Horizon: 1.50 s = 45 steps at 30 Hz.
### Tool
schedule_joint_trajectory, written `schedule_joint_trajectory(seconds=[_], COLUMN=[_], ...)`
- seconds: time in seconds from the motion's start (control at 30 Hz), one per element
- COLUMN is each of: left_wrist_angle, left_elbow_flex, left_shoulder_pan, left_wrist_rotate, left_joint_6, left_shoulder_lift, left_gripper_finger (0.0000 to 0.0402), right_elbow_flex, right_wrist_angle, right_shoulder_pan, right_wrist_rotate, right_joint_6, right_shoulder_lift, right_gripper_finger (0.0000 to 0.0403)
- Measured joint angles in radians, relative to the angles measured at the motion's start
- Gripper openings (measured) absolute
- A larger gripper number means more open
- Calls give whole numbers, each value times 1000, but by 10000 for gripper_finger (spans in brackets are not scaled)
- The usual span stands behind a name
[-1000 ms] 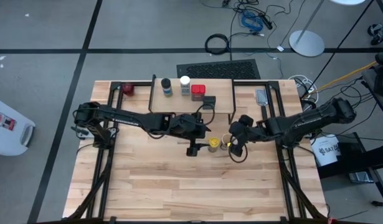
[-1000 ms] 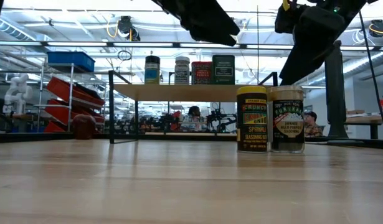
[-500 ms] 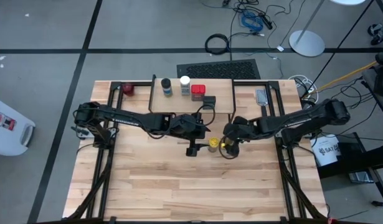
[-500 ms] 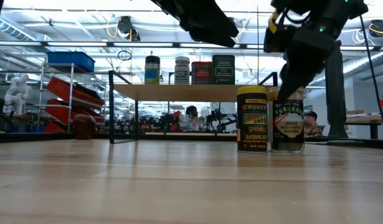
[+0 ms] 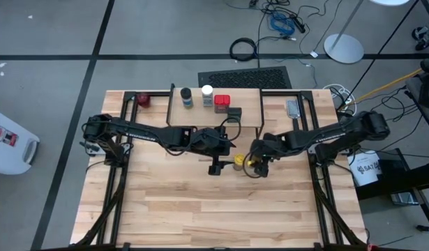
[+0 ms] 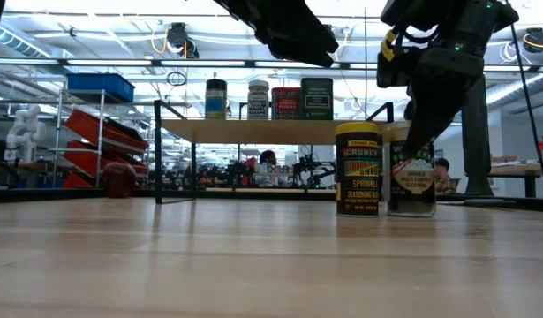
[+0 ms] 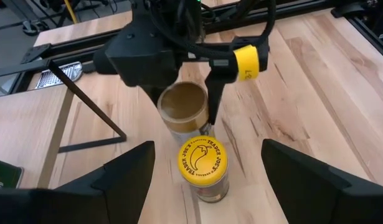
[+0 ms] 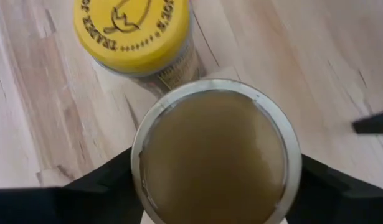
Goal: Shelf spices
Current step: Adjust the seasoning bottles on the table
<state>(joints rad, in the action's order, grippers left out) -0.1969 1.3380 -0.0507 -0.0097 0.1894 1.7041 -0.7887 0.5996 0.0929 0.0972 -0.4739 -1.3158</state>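
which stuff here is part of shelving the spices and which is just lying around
Part of the job:
- shelf
- four spices on it: dark jar, white-capped jar, red square tin, dark tin
- yellow-topped jar
- tan-topped jar, right gripper around it
- left gripper, waiting beside them

Lying about:
- dark-red round object
- metal grater-like item

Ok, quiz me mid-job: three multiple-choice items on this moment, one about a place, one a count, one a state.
1. Where is the yellow-topped jar?
A. on the shelf
B. on the table beside the tan-topped jar
C. in a gripper

2. How many spices stand on the shelf?
A. two
B. four
C. six

3. The right gripper is
A. around the tan-topped jar
B. parked at the table edge
C. on the shelf

Answers: 1 B, the two jars stand side by side on the table; 2 B, four containers line the plank; 3 A, its fingers flank that jar.
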Motion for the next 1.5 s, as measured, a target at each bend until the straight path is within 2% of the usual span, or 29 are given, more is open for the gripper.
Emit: schedule_joint_trajectory(seconds=[0.1,0.27,0.53,0.8,1.03,1.33,1.5], left_wrist_angle=[-1,-4,-12,-12,-13,-34,6], left_elbow_flex=[0,0,0,0,0,0,0], left_shoulder_pan=[0,0,0,0,0,-13,-34], left_wrist_rotate=[0,0,0,0,0,-1,-19], left_joint_6=[0,0,0,-1,-25,-80,-108], left_shoulder_lift=[0,0,0,0,0,2,30], left_gripper_finger=[305,305,305,305,305,305,305], right_elbow_flex=[0,0,0,0,0,0,0], right_wrist_angle=[25,61,109,184,180,178,178], right_shoulder_pan=[0,19,127,220,231,230,230], right_wrist_rotate=[0,2,8,91,139,139,139], right_joint_6=[-26,-73,-175,-276,-282,-267,-267], right_shoulder_lift=[18,48,58,57,56,58,58], right_gripper_finger=[264,282,276,280,281,281,292])
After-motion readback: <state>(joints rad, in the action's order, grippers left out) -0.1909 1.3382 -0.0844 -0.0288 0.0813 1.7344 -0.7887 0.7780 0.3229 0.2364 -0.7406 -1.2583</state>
